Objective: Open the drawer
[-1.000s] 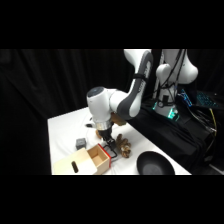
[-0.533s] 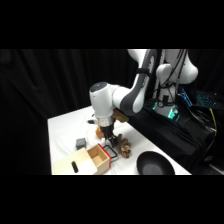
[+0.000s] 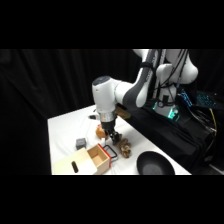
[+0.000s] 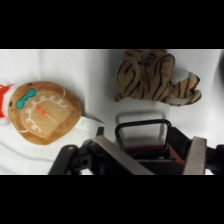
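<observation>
The drawer (image 3: pixel 98 157) is sitting pulled out of its pale cabinet (image 3: pixel 71 165) at the desk's (image 3: pixel 67 127) front edge, so the opening looks done. The claw (image 3: pixel 114 136) is lifting clear now, higher than a moment ago, fingers (image 4: pixel 196 156) spread apart around nothing, the black loop handle (image 4: pixel 142 133) free below. The tiger plush (image 4: pixel 152 75) and gingerbread toy (image 4: pixel 44 111) are lying beside it.
</observation>
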You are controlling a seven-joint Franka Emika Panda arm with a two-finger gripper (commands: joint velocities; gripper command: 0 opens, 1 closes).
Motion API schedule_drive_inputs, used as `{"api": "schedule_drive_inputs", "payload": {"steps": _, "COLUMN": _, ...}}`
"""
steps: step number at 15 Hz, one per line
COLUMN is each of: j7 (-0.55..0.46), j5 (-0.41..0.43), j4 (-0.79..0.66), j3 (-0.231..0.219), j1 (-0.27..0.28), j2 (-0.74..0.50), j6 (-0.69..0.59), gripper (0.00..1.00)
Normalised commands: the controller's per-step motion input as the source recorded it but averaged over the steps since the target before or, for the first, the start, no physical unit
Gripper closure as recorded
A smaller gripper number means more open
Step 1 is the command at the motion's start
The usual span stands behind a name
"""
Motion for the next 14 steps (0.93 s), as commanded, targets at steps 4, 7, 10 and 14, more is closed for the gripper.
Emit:
{"api": "schedule_drive_inputs", "payload": {"steps": 4, "j7": -0.02, "j5": 0.001, "j4": -0.22, "j3": -0.047, "j1": 0.048, "j2": -0.28, "j6": 0.1, "gripper": 0.0}}
{"api": "schedule_drive_inputs", "payload": {"steps": 7, "j7": -0.02, "j5": 0.0, "j4": -0.22, "j3": -0.053, "j1": 0.04, "j2": -0.29, "j6": 0.09, "gripper": 0.0}}
{"api": "schedule_drive_inputs", "payload": {"steps": 10, "j7": -0.02, "j5": 0.001, "j4": -0.22, "j3": -0.053, "j1": 0.03, "j2": -0.3, "j6": 0.09, "gripper": 0.0}}
{"api": "schedule_drive_inputs", "payload": {"steps": 14, "j7": -0.01, "j5": 0.001, "j4": -0.2, "j3": -0.052, "j1": 0.021, "j2": -0.28, "j6": 0.08, "gripper": 0.0}}
